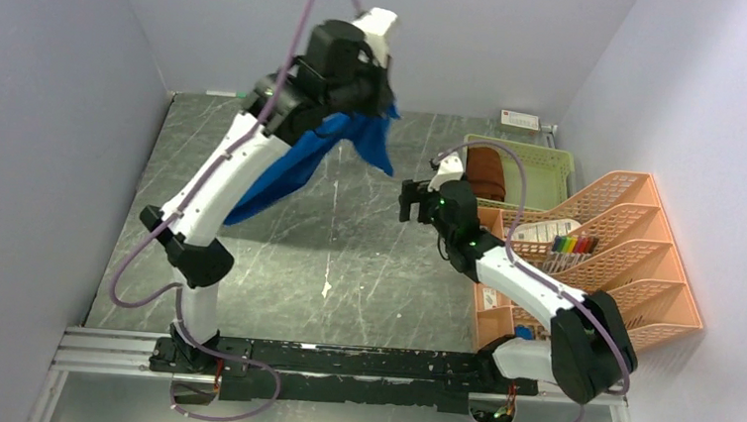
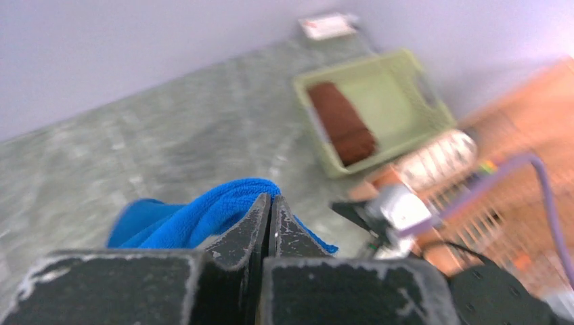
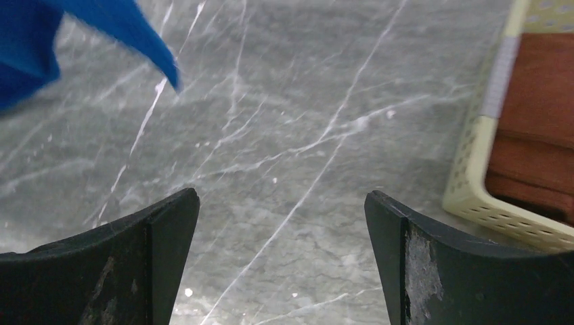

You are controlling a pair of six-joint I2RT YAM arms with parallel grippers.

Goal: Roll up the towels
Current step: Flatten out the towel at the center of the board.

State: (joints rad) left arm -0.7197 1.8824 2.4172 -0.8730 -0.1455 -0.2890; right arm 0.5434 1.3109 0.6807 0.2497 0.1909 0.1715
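My left gripper (image 1: 382,102) is shut on the royal blue towel (image 1: 298,171) and holds it high above the table, the cloth hanging down and to the left. In the left wrist view the blue towel (image 2: 196,217) bunches round my closed gripper (image 2: 271,203). A corner of the blue towel (image 3: 128,27) shows in the right wrist view. The rust-brown towel (image 1: 486,174) lies rolled in the green basket (image 1: 541,173); it also shows in the left wrist view (image 2: 342,122) and the right wrist view (image 3: 541,122). My right gripper (image 1: 412,202) is open and empty above the table, left of the basket; its open gripper (image 3: 281,203) frames bare marble.
The grey marble table (image 1: 346,259) spreads below both arms. An orange file rack (image 1: 605,247) with papers and markers stands at the right edge. A small white box (image 1: 520,120) sits at the back by the wall. Walls close in left, back and right.
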